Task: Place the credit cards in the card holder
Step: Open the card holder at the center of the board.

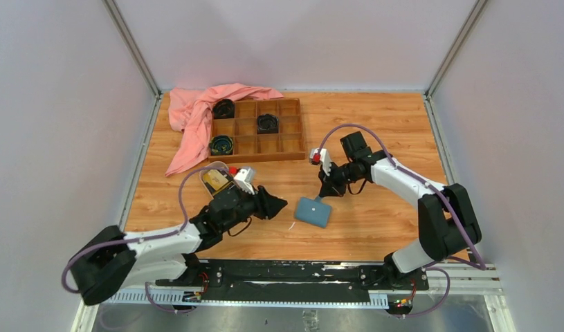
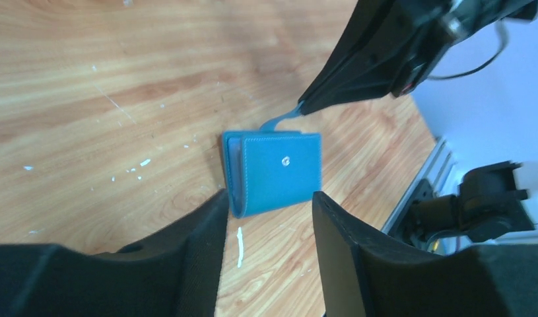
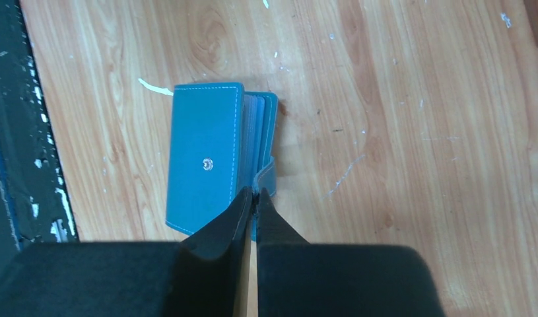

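**Card holder closed on table, tab pinched by right gripper**

- The small squarish blue stitched card holder (image 1: 313, 211) is seen lying flat and folded shut on the wooden table (image 1: 376, 131), snap stud facing up. Pale blue leaves are visible between its covers at the open edge; whether cards sit in them cannot be told.
- Its thin blue snap tab (image 2: 281, 121) is lifted off the cover and nipped between the tips of the right gripper (image 3: 255, 193), whose black fingers are pressed together on it. The wallet body lies directly under and in front of those tips.
- The left gripper (image 2: 269, 198) is held well above the table, fingers spread and holding nothing. The card holder lies just ahead of its fingertips, within the gap's width, apparently not touched.
- Behind the left gripper, beside its wrist, a yellow-gold card (image 1: 213, 181) is seen in a pale oval dish (image 1: 216, 166).
- Well beyond both grippers, a brown wooden compartment tray (image 1: 293, 128) holds three dark round items, and a pink cloth (image 1: 192, 121) is draped over its left corner.
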Motion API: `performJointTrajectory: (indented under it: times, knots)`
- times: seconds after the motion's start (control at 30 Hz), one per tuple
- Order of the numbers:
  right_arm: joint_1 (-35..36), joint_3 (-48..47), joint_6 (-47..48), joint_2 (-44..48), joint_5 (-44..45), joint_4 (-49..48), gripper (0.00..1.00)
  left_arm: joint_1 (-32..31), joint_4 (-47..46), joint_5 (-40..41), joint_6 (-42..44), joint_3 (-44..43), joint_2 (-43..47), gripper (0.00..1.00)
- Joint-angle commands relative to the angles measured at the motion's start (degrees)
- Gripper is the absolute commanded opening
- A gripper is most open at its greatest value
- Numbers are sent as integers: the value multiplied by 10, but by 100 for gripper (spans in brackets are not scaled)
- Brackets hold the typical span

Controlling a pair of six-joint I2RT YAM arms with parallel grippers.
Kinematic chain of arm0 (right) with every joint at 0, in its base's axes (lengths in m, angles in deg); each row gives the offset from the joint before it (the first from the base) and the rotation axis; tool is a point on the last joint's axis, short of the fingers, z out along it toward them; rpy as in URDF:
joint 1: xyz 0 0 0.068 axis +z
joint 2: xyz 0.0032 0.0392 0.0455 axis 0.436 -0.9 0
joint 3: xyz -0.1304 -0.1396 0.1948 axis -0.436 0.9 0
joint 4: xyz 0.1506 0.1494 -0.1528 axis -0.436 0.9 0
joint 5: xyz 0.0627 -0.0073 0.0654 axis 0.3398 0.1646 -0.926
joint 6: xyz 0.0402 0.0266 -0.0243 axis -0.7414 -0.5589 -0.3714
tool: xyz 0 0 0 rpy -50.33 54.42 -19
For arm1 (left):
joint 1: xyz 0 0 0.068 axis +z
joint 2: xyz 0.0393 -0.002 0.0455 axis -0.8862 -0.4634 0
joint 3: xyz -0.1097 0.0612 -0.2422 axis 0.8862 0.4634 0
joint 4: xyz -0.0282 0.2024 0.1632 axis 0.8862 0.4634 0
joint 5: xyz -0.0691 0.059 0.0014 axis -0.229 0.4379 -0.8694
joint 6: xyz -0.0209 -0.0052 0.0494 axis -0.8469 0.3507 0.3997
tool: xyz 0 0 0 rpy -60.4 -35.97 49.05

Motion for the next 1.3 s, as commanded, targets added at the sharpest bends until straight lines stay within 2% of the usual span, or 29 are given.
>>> performJointTrajectory:
  times: [0.0,0.17,0.2,0.37,0.5,0.6,0.87,1.03,1.27]
  knots:
    - [-15,-18,-21,11,-51,18,0,2,58,85,41,37,130,58]
    - [-25,-20,-34,14,-71,18,0,3,156,142,61,65,311,88]
    - [-26,-20,-36,15,-73,18,0,3,176,147,62,66,341,98]
    - [-31,-20,-46,19,-85,18,0,3,225,132,48,69,427,100]
    - [-37,-22,-62,15,-103,17,0,3,222,113,-37,88,445,100]
    - [-38,-25,-75,9,-126,17,0,3,218,82,-42,89,446,100]
    - [-39,-21,-125,6,-140,-10,0,2,214,38,-99,73,373,100]
    - [-39,-10,-176,7,-114,-49,0,-17,162,22,-132,43,255,96]
    - [-39,15,-237,19,-102,-111,0,-85,119,88,-229,-25,70,93]
